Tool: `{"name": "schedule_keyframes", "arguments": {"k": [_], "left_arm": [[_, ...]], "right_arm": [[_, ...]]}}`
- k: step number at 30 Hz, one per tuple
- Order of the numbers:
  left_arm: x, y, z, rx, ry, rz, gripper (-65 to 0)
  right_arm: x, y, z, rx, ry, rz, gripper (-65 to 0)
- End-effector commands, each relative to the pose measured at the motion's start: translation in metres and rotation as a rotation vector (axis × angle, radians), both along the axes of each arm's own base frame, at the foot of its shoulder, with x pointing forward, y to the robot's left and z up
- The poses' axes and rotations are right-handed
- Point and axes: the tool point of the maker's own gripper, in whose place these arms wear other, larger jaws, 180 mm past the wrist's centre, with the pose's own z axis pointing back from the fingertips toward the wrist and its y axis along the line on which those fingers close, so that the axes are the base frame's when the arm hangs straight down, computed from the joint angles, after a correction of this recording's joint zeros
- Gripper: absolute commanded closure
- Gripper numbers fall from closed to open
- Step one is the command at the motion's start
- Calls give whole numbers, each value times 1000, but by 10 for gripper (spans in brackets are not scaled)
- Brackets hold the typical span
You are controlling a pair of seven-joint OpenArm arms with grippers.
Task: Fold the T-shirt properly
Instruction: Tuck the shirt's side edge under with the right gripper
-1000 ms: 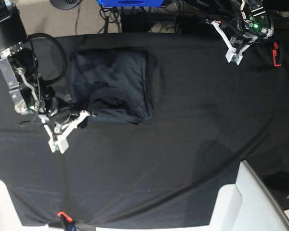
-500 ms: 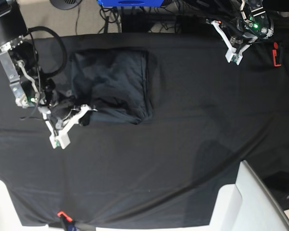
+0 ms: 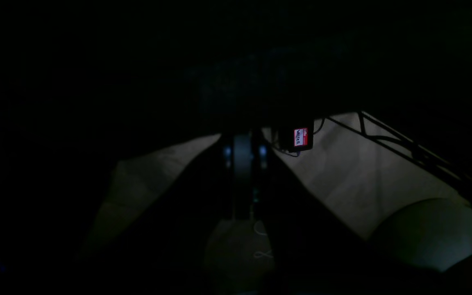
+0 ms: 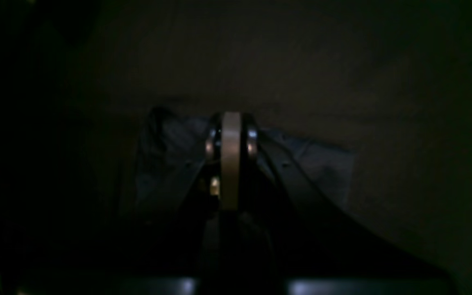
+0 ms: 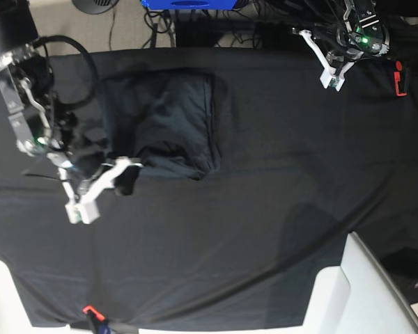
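The T-shirt (image 5: 164, 122) lies folded into a dark slate-grey rectangle on the back left of the black table cloth (image 5: 265, 209). My right gripper (image 5: 129, 165) is shut at the shirt's near left corner. No cloth hangs at its fingertips. In the right wrist view the shut fingers (image 4: 230, 135) stand in front of the blue-grey T-shirt (image 4: 314, 164). My left gripper (image 5: 304, 33) is shut and empty, over the table's far right edge. The left wrist view is dim and shows its shut fingers (image 3: 242, 164) against the floor (image 3: 363, 176).
A white moulded piece (image 5: 355, 292) stands at the near right corner. Red clamps sit at the right edge (image 5: 400, 76) and the near edge (image 5: 89, 310). A blue object (image 5: 188, 3) and cables lie behind the table. A red label (image 3: 300, 137) hangs below the table.
The right arm's wrist has swung a little, and its fingertips have shifted slightly toward the near side. The left gripper has drifted slightly up and left.
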Motion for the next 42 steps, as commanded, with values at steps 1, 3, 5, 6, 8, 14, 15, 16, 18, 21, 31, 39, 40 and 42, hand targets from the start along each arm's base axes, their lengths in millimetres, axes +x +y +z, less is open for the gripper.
{"name": "schedule_keyframes", "arguments": {"k": [1,3,5,6,8,14,15,16,18,21,31,39,40,42], "left_arm": [[4,4,4,8,-21,-1,0],[4,4,4,8,-21,-1,0],[4,5,4,9,-21,-2,0],[4,5,4,9,-21,-2,0],[5,5,4,9,-22,-3,0],[5,5,4,9,-22,-3,0],[5,5,4,9,-22,-3,0],[5,5,4,9,-22,-3,0],[5,5,4,9,-22,-3,0],[5,4,4,8,-21,-3,0],[4,3,3,5,-20,-4,0],[4,3,3,5,-20,-4,0],[4,3,3,5,-18,-3,0],[4,3,3,5,-18,-3,0]], "right_arm": [[11,-1,19,22,-70,5,-2],[12,-7,19,27,-76,-2,-2],[10,-12,11,20,-54,-15,-2],[9,-14,6,16,-40,-21,-2],[6,-16,-5,10,-10,-24,-2],[1,-11,-23,29,41,-40,-2],[0,-11,-24,29,44,-41,-2],[0,-11,-25,28,45,-41,-2],[0,-12,-26,27,49,-43,-2],[0,-12,-27,27,49,-44,-2],[6,-22,-45,13,98,-76,-32],[5,-21,-46,15,101,-78,-290],[6,-22,-45,15,101,-82,-291],[8,-23,-42,18,88,-89,-294]]}}
